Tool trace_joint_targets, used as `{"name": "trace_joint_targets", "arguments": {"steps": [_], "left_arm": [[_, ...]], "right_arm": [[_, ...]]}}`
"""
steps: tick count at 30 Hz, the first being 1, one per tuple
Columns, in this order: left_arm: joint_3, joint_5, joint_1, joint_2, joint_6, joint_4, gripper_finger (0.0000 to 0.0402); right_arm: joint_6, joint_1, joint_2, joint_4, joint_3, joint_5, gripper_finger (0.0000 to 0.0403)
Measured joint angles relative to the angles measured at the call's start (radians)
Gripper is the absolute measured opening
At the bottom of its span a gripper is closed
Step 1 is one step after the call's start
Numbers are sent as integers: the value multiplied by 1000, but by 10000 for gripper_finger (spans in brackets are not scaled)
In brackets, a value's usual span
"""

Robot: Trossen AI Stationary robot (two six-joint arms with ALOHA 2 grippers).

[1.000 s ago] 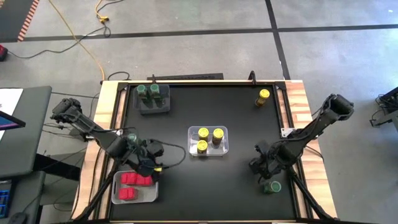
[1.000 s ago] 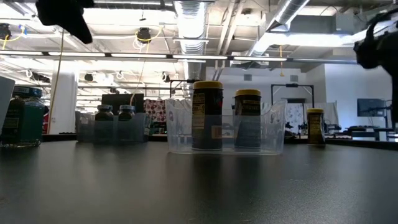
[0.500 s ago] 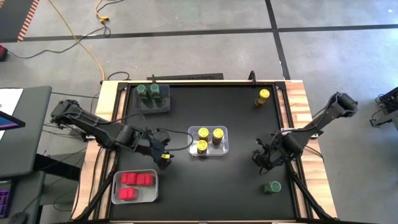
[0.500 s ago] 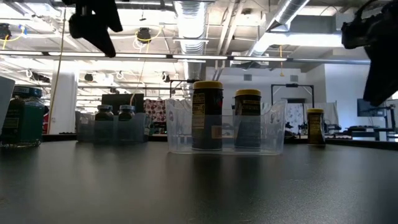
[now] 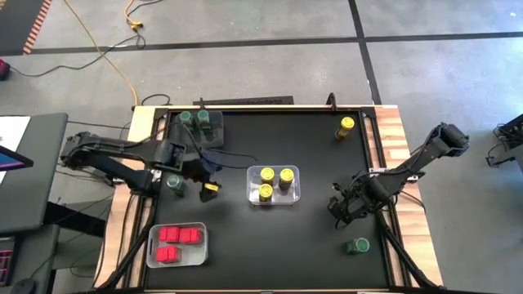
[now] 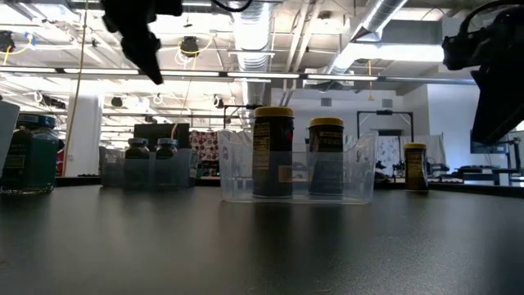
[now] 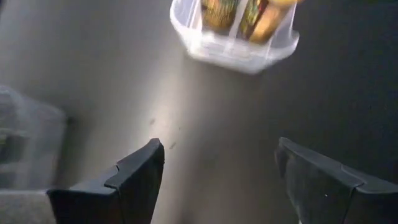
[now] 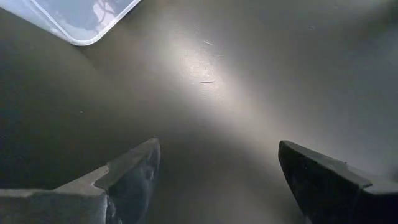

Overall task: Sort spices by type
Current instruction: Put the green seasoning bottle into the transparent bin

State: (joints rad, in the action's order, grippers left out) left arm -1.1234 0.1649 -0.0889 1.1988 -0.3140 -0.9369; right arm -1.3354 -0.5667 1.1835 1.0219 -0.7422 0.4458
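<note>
Black bench (image 5: 310, 245) surface carries three bins, one for each kind of item, so that like sits with like. Square red blocks (image 5: 177, 242) lie in the clear bin (image 5: 152, 245) at the near left corner; three yellow-lidded jars (image 5: 275, 182) stand in the middle bin (image 5: 292, 194); two green-lidded jars (image 5: 196, 119) stand in the grey bin (image 5: 214, 139) at the far left.

Three jars are not yet home: a green-lidded stray (image 5: 356, 245) near my right side's front edge, another green-lidded jar (image 5: 175, 181) at the left just beside my left arm, and a lone yellow-lidded jar (image 5: 346, 126) at the far right corner.

My left end effector (image 5: 208, 181) hangs between the grey bin and the middle bin, its fingers (image 7: 134, 180) spread wide with nothing between them. My right end effector (image 5: 341, 208) hovers over bare bench, between the middle bin and the green-lidded stray, released too and carrying nothing.

Every round jar I can see stands upright, long axis vertical, lid toward the ceiling; the level view confirms that for the binned yellow and green ones. Upright jars, I judge, suit a grip across the body from above. How the red blocks are oriented, I cannot tell.
</note>
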Motion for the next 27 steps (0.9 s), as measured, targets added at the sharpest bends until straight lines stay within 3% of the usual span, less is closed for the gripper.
{"name": "trace_joint_targets", "arguments": {"steps": [7,13,21,27], "left_arm": [[0,-21,17,-91,198,-263,293],[4,-56,17,-101,228,-445,293],[127,-120,16,-101,282,-452,293],[182,-110,16,-101,321,-438,293]], "right_arm": [[-2,0,-1,-25,0,-1,356],[-52,1,-1,-28,0,-2,357],[-90,1,-1,-32,0,-2,356],[-104,1,-1,-31,0,-2,356]]}}
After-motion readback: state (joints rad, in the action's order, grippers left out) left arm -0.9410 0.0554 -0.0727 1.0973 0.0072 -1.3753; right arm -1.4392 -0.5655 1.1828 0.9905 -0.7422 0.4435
